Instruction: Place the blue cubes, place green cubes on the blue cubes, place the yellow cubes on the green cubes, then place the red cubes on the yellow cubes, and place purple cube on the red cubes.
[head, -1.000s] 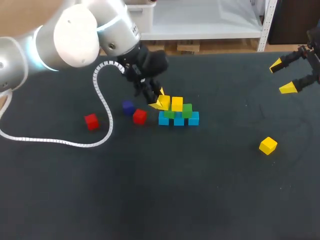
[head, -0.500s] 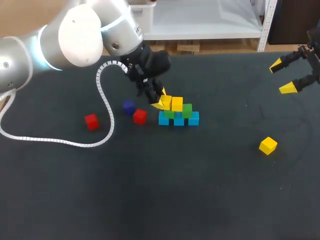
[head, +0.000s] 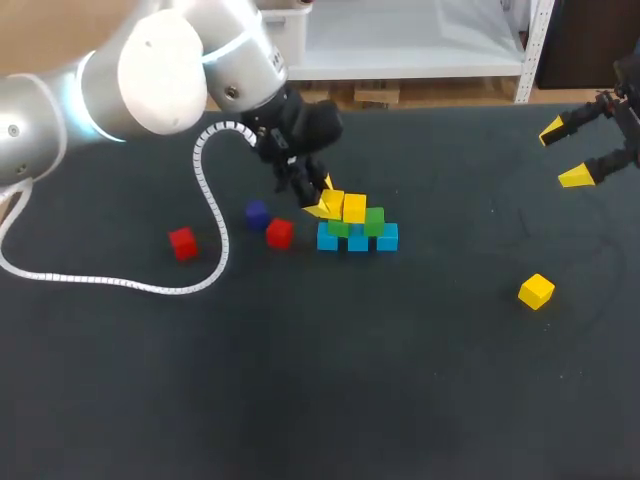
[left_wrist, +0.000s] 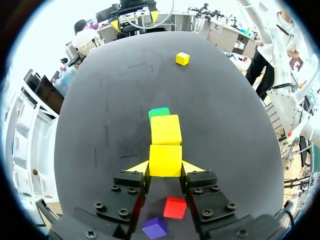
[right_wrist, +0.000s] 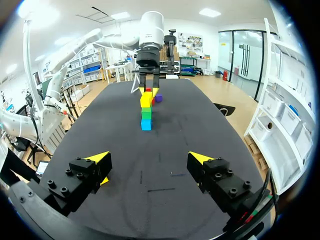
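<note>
You had a big dark table (head: 400, 380) in front of you, and your left arm (head: 160, 70) was the biggest thing over it. It came in from the far left and reached down to the middle. A white cable (head: 205, 200) hung off that arm and curled across the left side of the table. Your right gripper (head: 563, 154) hung at the far right, well apart from all the cubes. Its two fingers were spread wide with nothing between them. Your left gripper (left_wrist: 165, 167) was down at the little pile in the middle. Its two yellow tips pressed a yellow cube (left_wrist: 165, 160) from both sides, so it was gripping that cube. The pile had three blue cubes (head: 358, 240) in a row on the table, with small gaps between them. Two green cubes (head: 374, 222) sat on top of them. A second yellow cube (head: 354, 208) sat on the green ones, and the gripped cube was just left of it, touching it, over the left green one. You could not tell if it was resting there. A third yellow cube (head: 536, 291) lay alone, near and to the right. One red cube (head: 279, 233) lay just left of the pile. The purple cube (head: 256, 214) was beside it, a bit farther back. The other red cube (head: 182, 243) lay farther left, past the cable.
</note>
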